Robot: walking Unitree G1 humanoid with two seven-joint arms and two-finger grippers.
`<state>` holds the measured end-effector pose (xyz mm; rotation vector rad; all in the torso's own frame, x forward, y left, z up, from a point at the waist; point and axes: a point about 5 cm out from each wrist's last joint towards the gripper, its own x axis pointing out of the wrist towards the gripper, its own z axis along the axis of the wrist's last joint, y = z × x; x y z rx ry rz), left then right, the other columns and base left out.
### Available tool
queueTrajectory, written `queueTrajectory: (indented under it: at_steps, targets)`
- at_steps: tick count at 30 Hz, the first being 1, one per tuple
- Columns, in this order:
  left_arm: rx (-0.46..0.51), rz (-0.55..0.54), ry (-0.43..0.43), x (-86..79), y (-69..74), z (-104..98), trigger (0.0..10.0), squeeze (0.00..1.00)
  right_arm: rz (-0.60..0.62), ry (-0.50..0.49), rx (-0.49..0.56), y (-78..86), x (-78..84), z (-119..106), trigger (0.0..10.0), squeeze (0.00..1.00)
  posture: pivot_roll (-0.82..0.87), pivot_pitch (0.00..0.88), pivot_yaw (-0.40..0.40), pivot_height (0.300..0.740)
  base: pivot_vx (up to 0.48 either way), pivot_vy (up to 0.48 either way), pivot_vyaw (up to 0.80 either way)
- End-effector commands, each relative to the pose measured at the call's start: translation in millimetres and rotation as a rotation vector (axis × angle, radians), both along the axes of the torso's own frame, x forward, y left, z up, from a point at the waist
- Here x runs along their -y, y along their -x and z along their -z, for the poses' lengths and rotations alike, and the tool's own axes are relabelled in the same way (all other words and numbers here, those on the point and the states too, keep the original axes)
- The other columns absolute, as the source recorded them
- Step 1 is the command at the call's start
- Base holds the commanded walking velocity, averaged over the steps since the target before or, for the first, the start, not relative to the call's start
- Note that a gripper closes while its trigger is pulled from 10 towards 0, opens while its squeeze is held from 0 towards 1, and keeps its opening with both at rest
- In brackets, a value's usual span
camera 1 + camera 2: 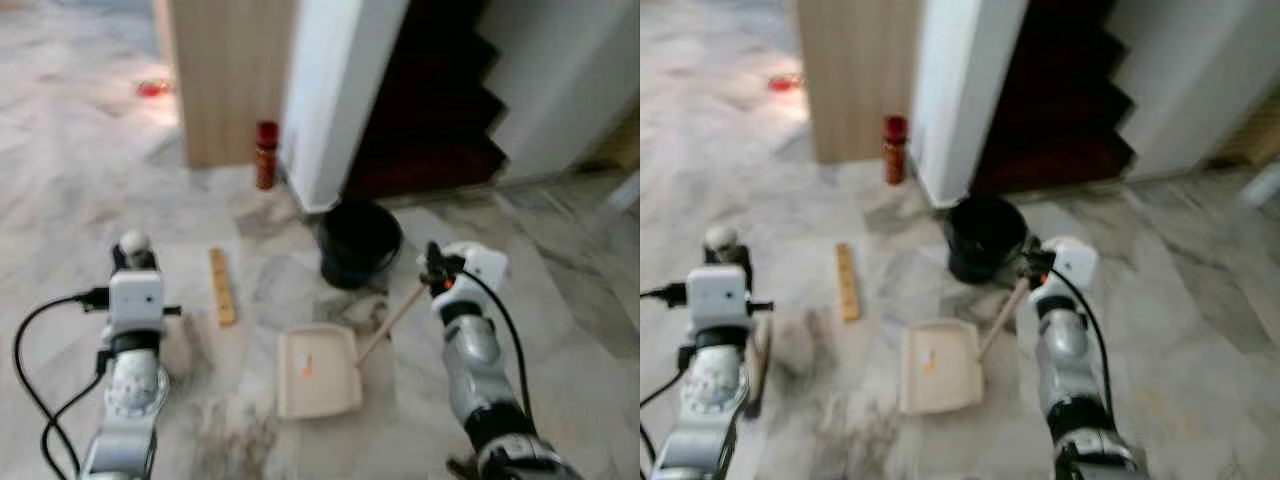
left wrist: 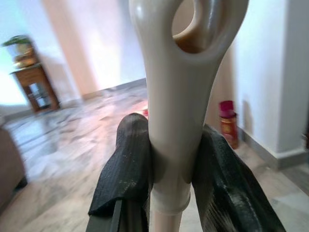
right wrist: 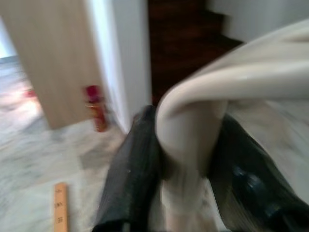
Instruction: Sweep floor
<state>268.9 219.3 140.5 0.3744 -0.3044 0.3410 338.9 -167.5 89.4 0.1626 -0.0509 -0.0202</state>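
Left gripper (image 2: 169,169) clamps the broom (image 2: 181,96), right gripper (image 3: 188,179) pinches the dustpan (image 1: 318,370) handle; next, probably sweep debris (image 1: 307,366) into the pan's back.

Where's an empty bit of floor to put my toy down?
Bare floor lies between the wooden ruler and the dustpan, and right of the right gripper. It's crowded around the black bucket, dustpan handle and red can.

A red can (image 1: 265,153) stands by the white pillar (image 1: 335,100), a wooden ruler (image 1: 221,286) lying apart
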Motion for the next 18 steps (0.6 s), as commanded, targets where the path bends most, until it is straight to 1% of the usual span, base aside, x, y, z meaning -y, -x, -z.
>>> queueTrajectory:
  at_steps: [1,18]
  targets:
    - [0.042,0.031,-0.011,9.0,0.2,-8.5,10.0,0.00,0.030,0.009,0.035,-0.1,9.8,-6.3,10.0,0.00,0.15,0.130,-0.136,0.740,0.000,0.439,0.00]
    - [0.041,0.029,-0.013,7.7,0.1,-9.0,10.0,0.00,0.034,0.006,0.025,-0.2,9.9,-5.4,10.0,0.00,0.15,0.129,-0.135,0.740,0.000,0.439,0.00]
